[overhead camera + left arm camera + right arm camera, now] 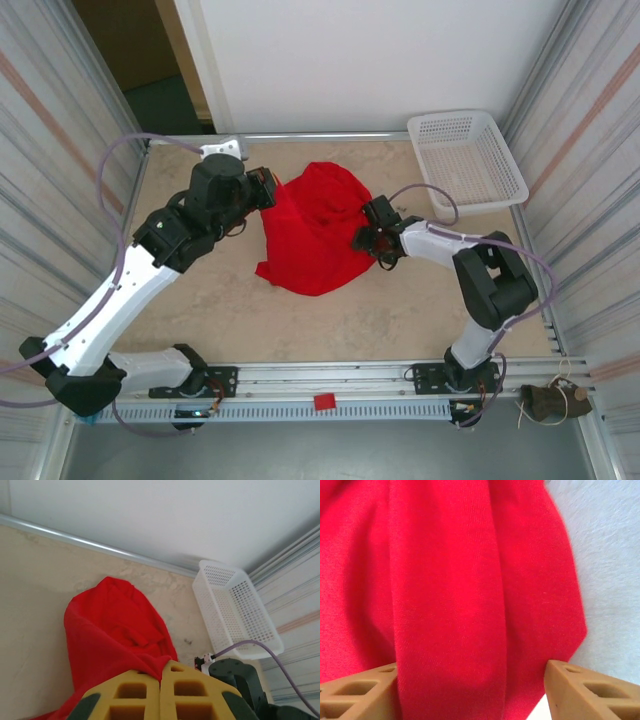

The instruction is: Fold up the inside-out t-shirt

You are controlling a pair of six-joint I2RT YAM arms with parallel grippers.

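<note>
Grip on one flank of the t-shirt (315, 235), open jaws on the other

The table (400, 310) carries the red t-shirt as a rumpled heap in its middle, a little toward the back wall and nowhere near flat. No lettering shows on the faces turned up, which fits a garment that is inside out. The white basket (465, 160) sits well apart in the far right corner, and I'd judge it has no part in this step.

The two arms come at the heap from opposite sides. That makes sense to me: with a hold on each flank, the cloth could be drawn out wide before any fold. The left gripper (268, 190) is at the shirt's left edge and the right gripper (368, 228) at its right edge.

From overhead I get that layout but cannot read either jaw gap. The left wrist camera settles its own. The yellow fingers (130, 695) are pressed together with no gap, and red cloth runs right up into the seam between them, so I take it as pinched on the shirt. The right wrist camera shows its tan fingers (580, 690) standing apart with a long ridge of red cloth lying between them, not squeezed. As far as I can see, that pincer has hold of nothing.
</note>
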